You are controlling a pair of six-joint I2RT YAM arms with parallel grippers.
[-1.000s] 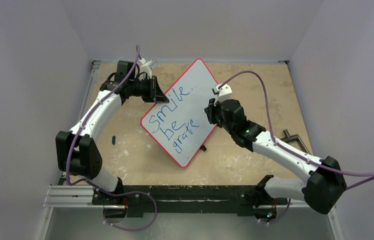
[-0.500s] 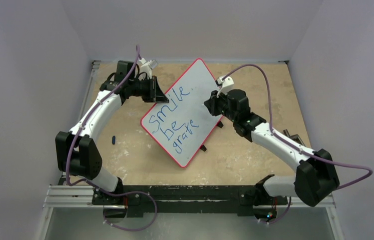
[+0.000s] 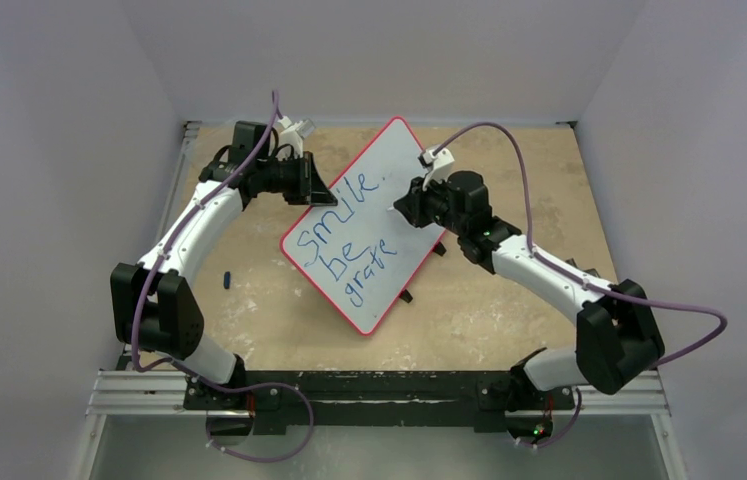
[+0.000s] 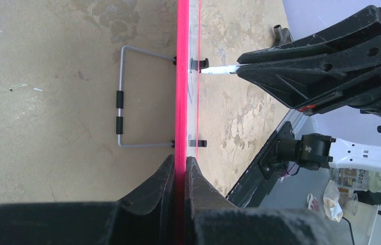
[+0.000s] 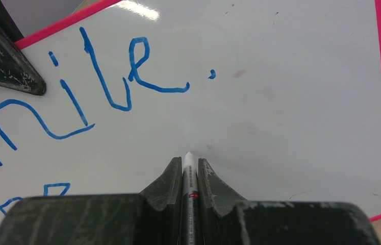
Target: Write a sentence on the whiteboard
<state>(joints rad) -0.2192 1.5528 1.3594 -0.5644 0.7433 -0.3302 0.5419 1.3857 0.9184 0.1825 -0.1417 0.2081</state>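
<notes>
The right gripper (image 5: 188, 162) is closed on a marker (image 5: 190, 184). The marker's white tip pokes out between the fingers and points at bare board just below and right of the "e" of "smile". Whether the tip touches the surface cannot be told. The left gripper (image 4: 180, 166) is clamped on the red rim of the whiteboard (image 4: 182, 76), on the upper-left edge beside the middle of "smile". The whiteboard stands mid-table between the two arms, turned so one corner points to the far wall, with a wire stand (image 4: 120, 104) behind it. The sentence (image 3: 349, 235) runs in blue over three slanted lines, reading "smile", "be" and "grate", with a small blue dot after "smile". A small dark piece (image 3: 226, 279) lies on the table (image 3: 509, 310), left of the board.
</notes>
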